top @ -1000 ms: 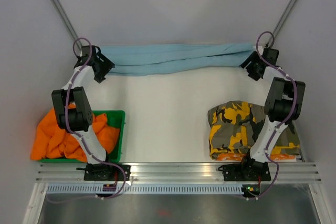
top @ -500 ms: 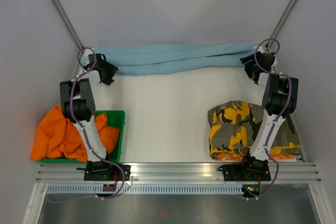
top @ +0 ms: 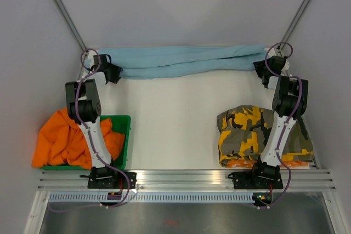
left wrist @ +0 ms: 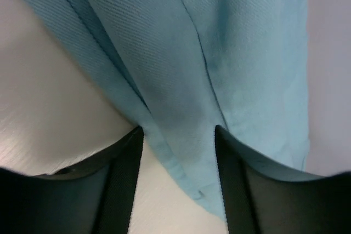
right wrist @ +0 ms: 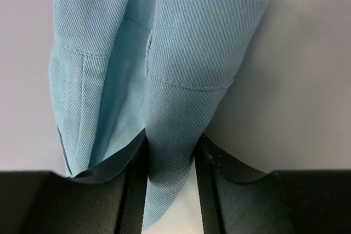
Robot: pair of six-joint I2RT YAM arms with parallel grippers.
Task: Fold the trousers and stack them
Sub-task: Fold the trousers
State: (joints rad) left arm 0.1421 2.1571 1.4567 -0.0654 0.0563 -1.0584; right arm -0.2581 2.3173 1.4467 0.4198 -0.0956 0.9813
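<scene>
The light blue trousers (top: 181, 61) lie stretched in a long band along the table's far edge. My left gripper (top: 113, 73) is at their left end. In the left wrist view the blue cloth (left wrist: 175, 108) runs between the two fingers (left wrist: 123, 190) and bridges both pads, and the gripper is closing on it. My right gripper (top: 262, 70) is at the right end. In the right wrist view a folded leg cuff (right wrist: 186, 69) lies between its closing fingers (right wrist: 134, 190). A folded yellow camouflage pair (top: 247, 132) lies at the near right.
A green bin (top: 122, 121) at the near left holds crumpled orange cloth (top: 57, 141) that spills over its left side. Grey walls close in behind the far edge. A metal rail (top: 181, 176) runs along the near edge by the arm bases.
Both grippers have come down a little at the far corners. The blue trousers stay stretched between them.
</scene>
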